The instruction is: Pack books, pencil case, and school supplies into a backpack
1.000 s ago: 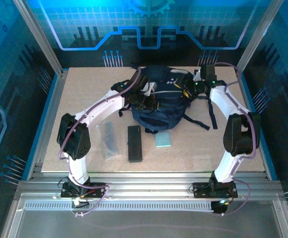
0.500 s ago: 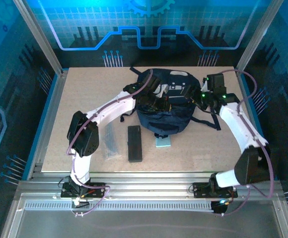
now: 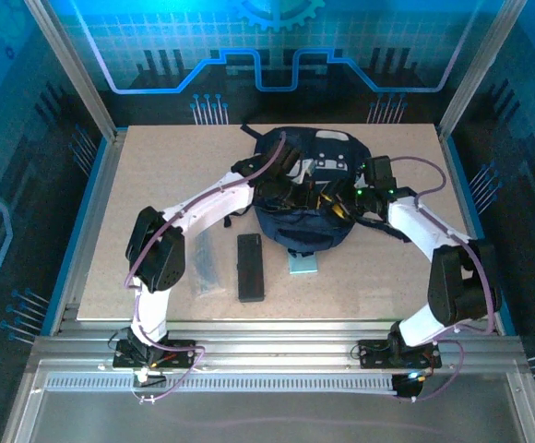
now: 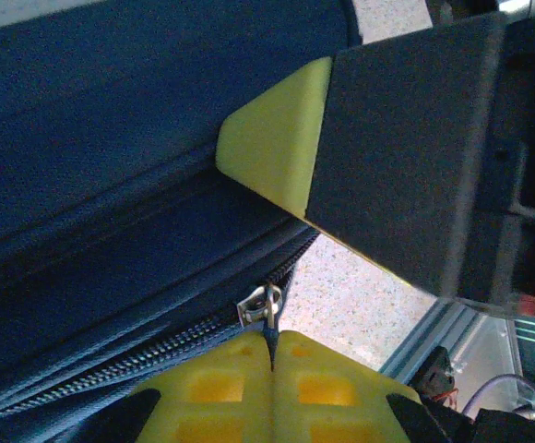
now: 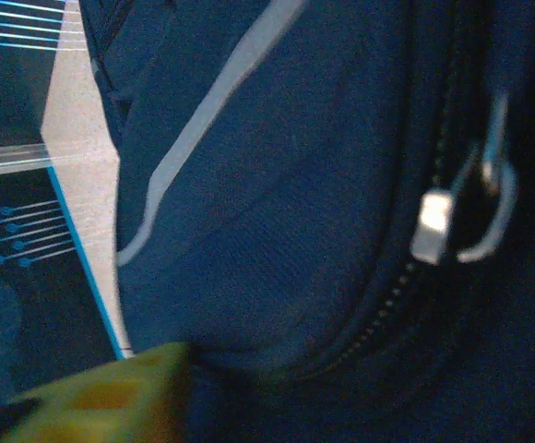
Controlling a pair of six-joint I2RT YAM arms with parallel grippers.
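Desk (image 3: 157,175) speckled beige, blue-lit walls (image 3: 277,55) around. Your left end effector (image 4: 270,349) clamped on backpack (image 3: 309,221) zipper pull (image 4: 260,306); right end effector (image 3: 345,204): cannot tell.

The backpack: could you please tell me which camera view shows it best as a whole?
The top external view: the backpack lies on the table with most of its outline visible. The left wrist view gives close-up navy fabric and a zipper; the right wrist view gives blurred fabric, grey trim and a metal zipper pull.
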